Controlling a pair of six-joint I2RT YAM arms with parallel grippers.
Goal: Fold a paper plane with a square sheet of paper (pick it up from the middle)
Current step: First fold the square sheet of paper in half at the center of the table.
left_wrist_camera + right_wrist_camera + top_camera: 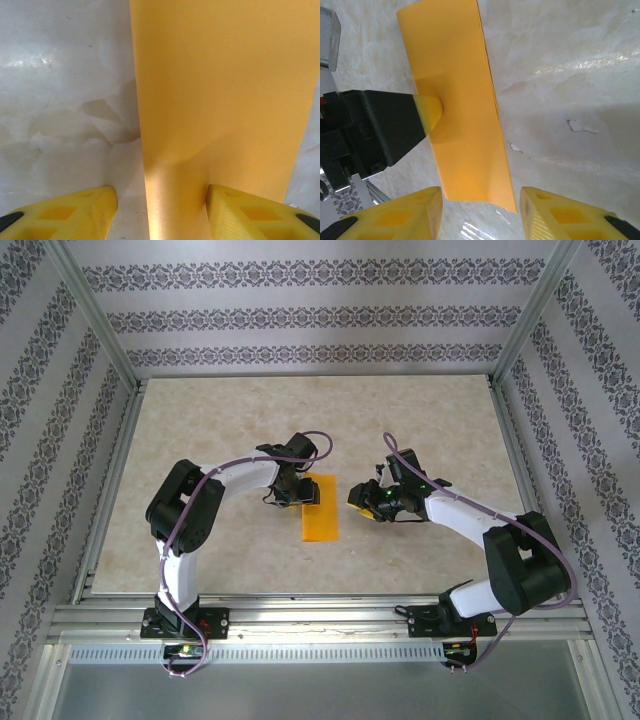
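Yellow fingertips of the right claw stand half-spread, empty, just short of the square sheet of paper, folded to a strip on the surface. Meanwhile the left claw, jaws apart, pins it with one fingertip, seemingly creasing; next, probably, a corner fold needing a clean edge lift.
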